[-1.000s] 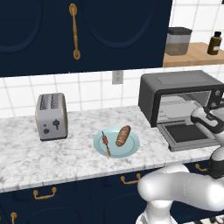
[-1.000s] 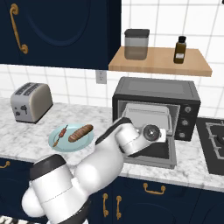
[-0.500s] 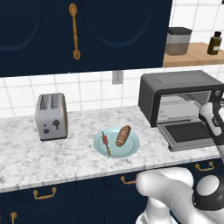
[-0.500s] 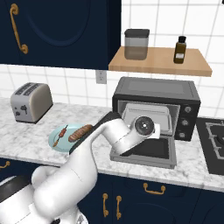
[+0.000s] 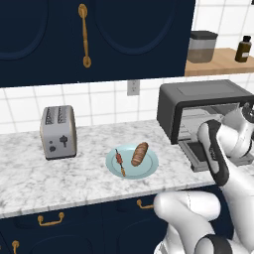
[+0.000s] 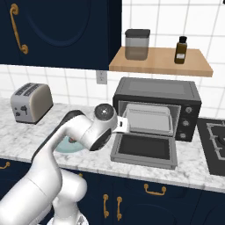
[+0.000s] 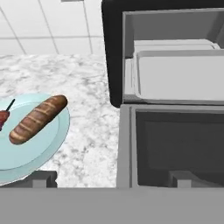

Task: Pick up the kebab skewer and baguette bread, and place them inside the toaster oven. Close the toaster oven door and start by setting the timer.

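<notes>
The baguette bread (image 7: 38,119) (image 5: 140,154) lies on a pale blue plate (image 7: 39,151) (image 5: 146,167), and the kebab skewer (image 5: 119,161) (image 7: 4,117) rests beside it on the plate's left. The black toaster oven (image 5: 203,99) (image 6: 156,94) (image 7: 113,52) stands to the right. Its toaster oven door (image 7: 175,144) (image 6: 145,150) (image 5: 196,153) is folded down flat, and a grey tray (image 7: 179,74) sits inside. My gripper (image 7: 109,181) hovers open and empty above the counter, between the plate and the door's left edge. One fingertip (image 7: 39,179) sits over the plate's rim.
A silver two-slot toaster (image 5: 58,131) (image 6: 30,102) stands at the counter's left. A wooden shelf (image 6: 160,61) above the oven carries a canister (image 6: 137,44) and a brown bottle (image 6: 181,49). A stove top (image 6: 213,145) lies right of the oven. Dark cabinets hang overhead.
My hand has swung left from in front of the open oven door toward the plate, with the arm's elbow shifting. The gripper has stayed open. Food and door have not moved.
</notes>
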